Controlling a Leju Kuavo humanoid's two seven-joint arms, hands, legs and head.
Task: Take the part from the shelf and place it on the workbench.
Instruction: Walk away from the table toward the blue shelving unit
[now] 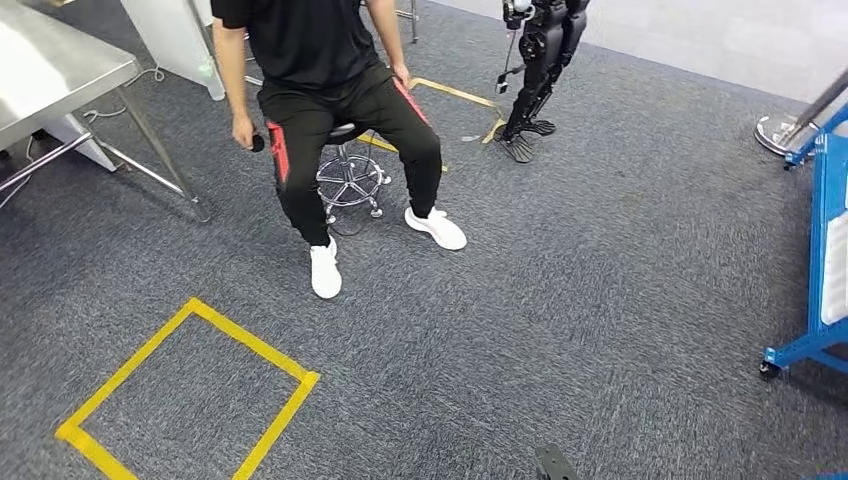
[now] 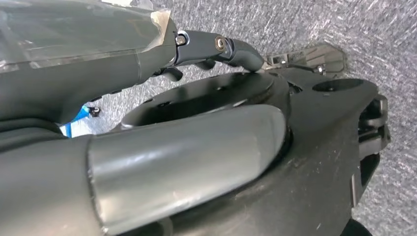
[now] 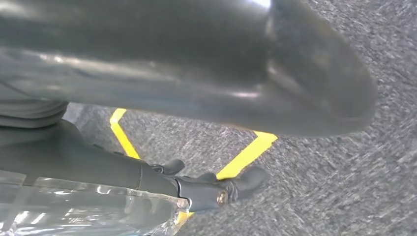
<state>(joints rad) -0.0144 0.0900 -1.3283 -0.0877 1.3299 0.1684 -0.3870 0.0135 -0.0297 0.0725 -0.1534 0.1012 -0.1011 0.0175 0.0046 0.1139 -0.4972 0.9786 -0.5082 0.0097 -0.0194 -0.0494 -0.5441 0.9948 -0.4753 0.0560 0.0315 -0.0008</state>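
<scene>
Apparently the left robot hand (image 2: 196,162) grips a black part (image 2: 305,147).

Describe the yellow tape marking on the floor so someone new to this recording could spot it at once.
In the head view, start at the person seated on the wheeled stool. On the grey carpet in front of their white shoes lies a square outline of yellow tape. It is the outline nearest the camera.
</scene>
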